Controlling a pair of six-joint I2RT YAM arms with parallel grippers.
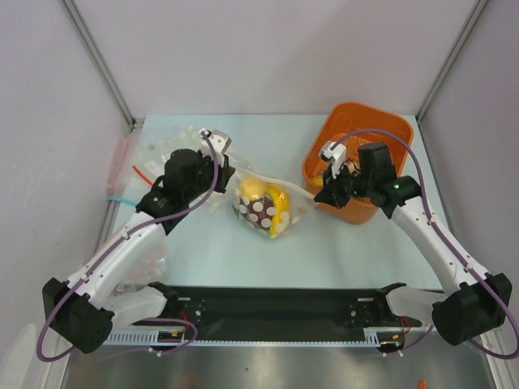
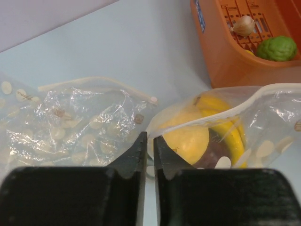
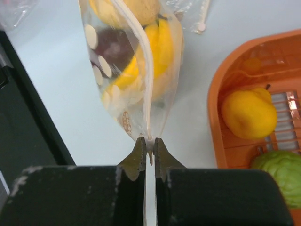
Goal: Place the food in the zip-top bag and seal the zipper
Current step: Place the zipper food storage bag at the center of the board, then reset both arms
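The dotted zip-top bag (image 1: 264, 204) hangs between my two grippers at the table's middle. Inside it are a lemon (image 2: 186, 137), a yellow banana (image 3: 159, 42) and a dark red apple (image 3: 115, 51). My left gripper (image 2: 149, 140) is shut on the bag's mouth edge at its left end. My right gripper (image 3: 149, 144) is shut on the right end of the zipper (image 3: 144, 70), which runs as a white strip stretched between the two grippers. A yellow fruit (image 3: 248, 113) and a bumpy green fruit (image 3: 280, 173) lie in the orange basket (image 1: 323, 143).
A second, empty dotted bag (image 2: 70, 122) lies crumpled at the back left. Plain clear bags with red and blue strips (image 1: 126, 174) lie at the left wall. The basket also holds a small pale garlic-like piece (image 2: 244, 25). A black rail (image 1: 268, 308) runs along the near edge.
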